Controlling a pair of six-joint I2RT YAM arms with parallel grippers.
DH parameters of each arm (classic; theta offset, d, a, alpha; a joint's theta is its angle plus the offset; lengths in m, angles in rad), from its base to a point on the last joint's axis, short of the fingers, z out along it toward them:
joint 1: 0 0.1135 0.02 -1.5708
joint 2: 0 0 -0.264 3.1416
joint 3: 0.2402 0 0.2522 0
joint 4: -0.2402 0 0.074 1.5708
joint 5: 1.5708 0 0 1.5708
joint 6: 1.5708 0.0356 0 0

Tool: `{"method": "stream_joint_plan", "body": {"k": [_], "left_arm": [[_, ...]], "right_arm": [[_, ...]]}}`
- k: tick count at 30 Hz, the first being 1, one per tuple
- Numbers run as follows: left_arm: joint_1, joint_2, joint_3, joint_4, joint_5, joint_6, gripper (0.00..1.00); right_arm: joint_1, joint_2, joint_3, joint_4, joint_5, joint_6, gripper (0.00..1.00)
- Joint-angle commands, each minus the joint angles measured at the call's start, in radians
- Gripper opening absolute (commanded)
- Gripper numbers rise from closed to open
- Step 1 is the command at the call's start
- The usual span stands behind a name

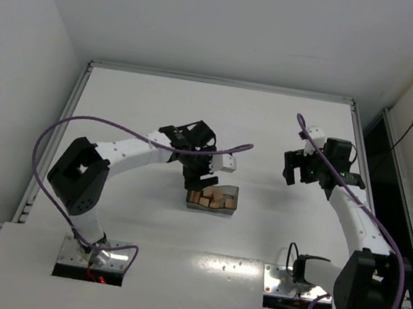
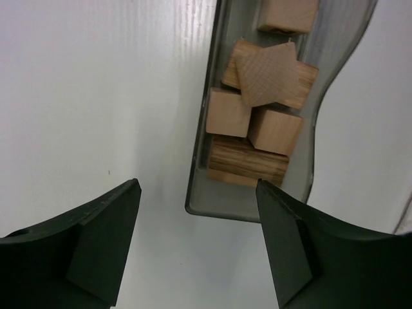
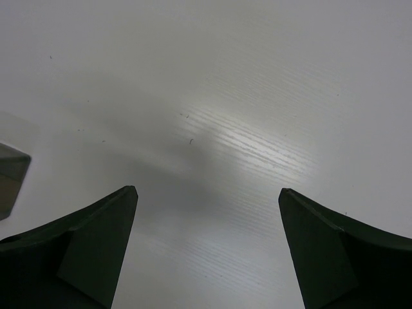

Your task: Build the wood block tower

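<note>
Wood blocks (image 2: 228, 112): small light tan cubes, plain wood w/ thin grain lines. About 6 show. All lie in a loose heap inside the grey see-through tray (image 2: 222, 201). The tray sits near the middle of the white desk (image 1: 160, 101), betw. the two arms.

Heap, L to R in the L wrist view: one cube sits flat by the tray's L wall. Next to it a darker stripy block (image 2: 248, 161) lies closest to the claw. Past that, a tilted block (image 2: 267, 71) is turned like a diamond & rests on top of two others. One more cube sits by the R wall. At the far end another block is cut off by the top edge.

L arm (image 1: 129, 151): goes up from its base at the near L, bends at the elbow, then reaches R to the tray. L claw (image 2: 197, 187) points down over the tray's short end. It's open, tips apart, nothing held. One dark tip is over bare desk, the other over the tray's corner. Can't tell if it touches the tray.

R arm (image 1: 353, 215): rises from its base at the near R & leans away. R claw (image 3: 207, 188) hangs over bare desk, well apart from the tray. Tips spread wide, nothing betw. them.
</note>
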Motion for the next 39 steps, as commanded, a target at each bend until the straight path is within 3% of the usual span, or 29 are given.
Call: {"method": "stream_joint_plan", "body": {"k": [1, 8, 20, 24, 27, 32, 35, 39], "left_arm": [[-0.007, 0.044, -0.001, 0.063, -0.020, 0.018, 0.67], [-0.025, 0.121, 0.019, 0.072, -0.010, 0.027, 0.60], [-0.034, 0.155, 0.010, 0.121, -0.029, 0.007, 0.12], [-0.043, 0.146, 0.001, 0.121, -0.029, -0.002, 0.10], [-0.044, 0.146, 0.010, 0.121, -0.029, -0.002, 0.18], [-0.044, 0.136, 0.010, 0.132, -0.047, -0.002, 0.02], [-0.044, 0.136, 0.010, 0.132, -0.047, -0.013, 0.00], [-0.044, 0.136, 0.030, 0.132, -0.047, -0.022, 0.16]], "right_arm": [[-0.003, 0.011, 0.006, 0.032, -0.020, 0.002, 0.88], [-0.003, 0.038, 0.006, 0.032, -0.020, -0.008, 0.88], [-0.003, 0.028, -0.014, 0.032, -0.020, -0.008, 0.88], [-0.003, 0.018, -0.023, 0.032, -0.029, -0.008, 0.88], [-0.003, 0.018, -0.023, 0.032, -0.029, -0.008, 0.88], [-0.003, 0.018, -0.023, 0.032, -0.029, -0.008, 0.88], [-0.003, 0.018, -0.023, 0.032, -0.029, -0.008, 0.88], [-0.003, 0.018, -0.023, 0.032, -0.038, -0.008, 0.88]]}}
